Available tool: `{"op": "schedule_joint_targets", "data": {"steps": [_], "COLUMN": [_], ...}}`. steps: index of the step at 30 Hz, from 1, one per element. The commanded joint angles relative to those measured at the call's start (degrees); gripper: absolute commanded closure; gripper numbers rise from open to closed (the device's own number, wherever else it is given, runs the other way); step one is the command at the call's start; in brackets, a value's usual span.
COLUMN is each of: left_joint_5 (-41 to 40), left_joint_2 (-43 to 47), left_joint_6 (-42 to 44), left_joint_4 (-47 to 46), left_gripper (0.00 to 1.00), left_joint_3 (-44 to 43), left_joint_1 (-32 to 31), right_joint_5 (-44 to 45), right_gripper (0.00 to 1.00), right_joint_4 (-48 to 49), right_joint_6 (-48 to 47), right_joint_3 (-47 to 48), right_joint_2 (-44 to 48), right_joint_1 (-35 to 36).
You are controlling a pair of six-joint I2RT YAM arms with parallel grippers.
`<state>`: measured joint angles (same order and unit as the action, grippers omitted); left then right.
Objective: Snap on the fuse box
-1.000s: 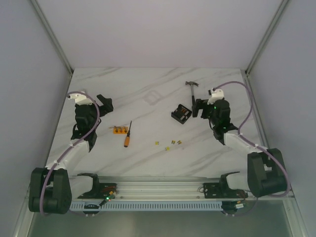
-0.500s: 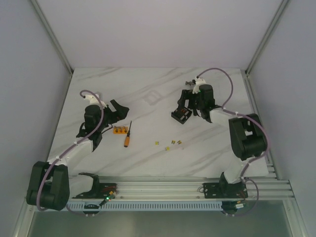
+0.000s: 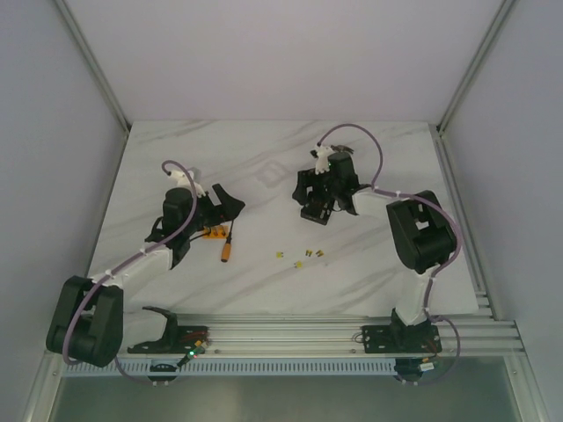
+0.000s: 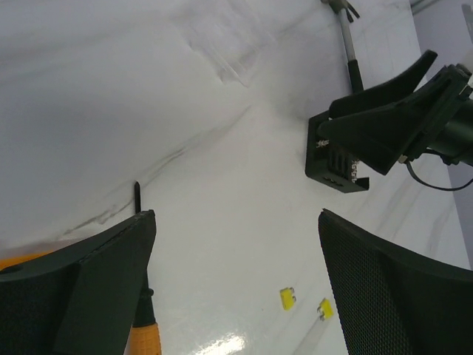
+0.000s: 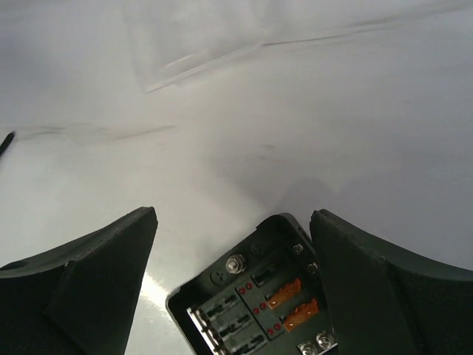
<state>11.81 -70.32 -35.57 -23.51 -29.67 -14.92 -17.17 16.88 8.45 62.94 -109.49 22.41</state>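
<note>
One fuse box (image 3: pixel 318 211) sits open on the right half of the desk (image 3: pixel 255 283), a black square housing with two orange fuses and a few screw terminals visible in the right wrist view (image 5: pixel 255 310). Its clear lid (image 3: pixel 270 174) lies flat and apart from it, farther back toward the middle of the desk, and shows in the right wrist view as a faint transparent outline (image 5: pixel 194 46).

My right end effector (image 5: pixel 233 214) hangs over the box with its fingers spread wide; the box lies low between them, nearer the camera than the tips. I can't tell whether the right finger touches the box's corner. From the left wrist camera I see that same end effector as two dark wedges above the box (image 4: pixel 336 164), with a hammer (image 4: pixel 351 53) lying just behind it.

Several loose yellow fuses (image 3: pixel 308 257) are scattered in front of the box, toward the near edge.

My left end effector (image 4: pixel 233 218) is over the left half of the desk, fingers wide apart and holding nothing. Under it lie an orange-handled screwdriver (image 3: pixel 226 249) and, just to its left, a small flat orange block (image 3: pixel 211 233).
</note>
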Motion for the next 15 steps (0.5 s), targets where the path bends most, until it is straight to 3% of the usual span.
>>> {"op": "schedule_joint_targets", "data": {"steps": [1,7,15], "left_joint_5": [1.6,1.51,1.61], "left_joint_2": [-0.51,-1.19,-1.49], "left_joint_6": [-0.49,-1.09,-2.23], "left_joint_4": [0.56,0.57,0.77], "left_gripper": [0.0,0.0,0.0], "left_joint_3": [-1.15,-0.87,-0.54], "left_joint_1": [-1.53,-4.42,-7.37], "right_joint_5": [-4.13,-2.55,11.94], "right_gripper": [0.09,0.08,0.06], "right_joint_4": [-3.64,-4.5,-8.85], "right_joint_6": [-2.95,-3.24,1.94], "right_joint_3": [-1.07,-6.08,-14.65], "right_joint_2": [2.1,9.89,24.72], "right_joint_1": [3.79,6.86,5.93]}}
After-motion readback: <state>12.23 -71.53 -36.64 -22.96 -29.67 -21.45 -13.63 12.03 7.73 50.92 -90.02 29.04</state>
